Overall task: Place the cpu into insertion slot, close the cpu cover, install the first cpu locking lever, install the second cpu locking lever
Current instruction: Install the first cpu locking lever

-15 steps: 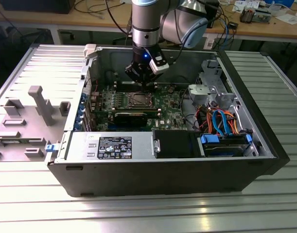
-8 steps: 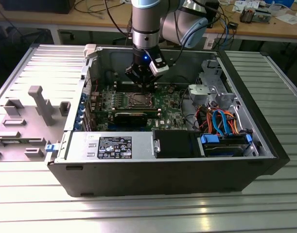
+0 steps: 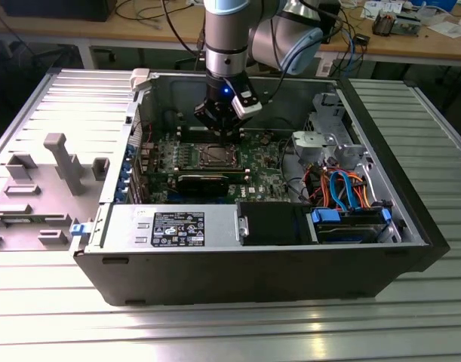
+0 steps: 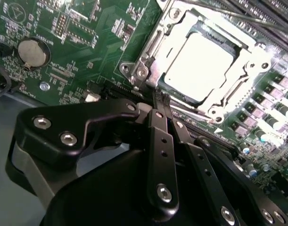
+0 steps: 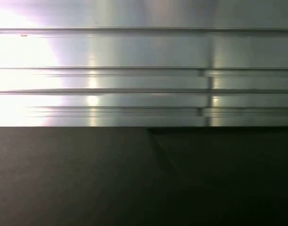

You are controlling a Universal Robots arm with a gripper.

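Fingers of the gripper (image 4: pixel 161 98) are drawn together with nothing visibly pinched, tips at the near edge of the insertion slot (image 4: pixel 147 51). The cpu (image 4: pixel 198 66) sits seated just beyond the tips, the cpu cover (image 4: pixel 251 59) flat around it.

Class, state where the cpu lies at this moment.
In the second wrist view the cpu lies flat inside the window of the cpu cover on the green circuit board, just beyond the gripper.
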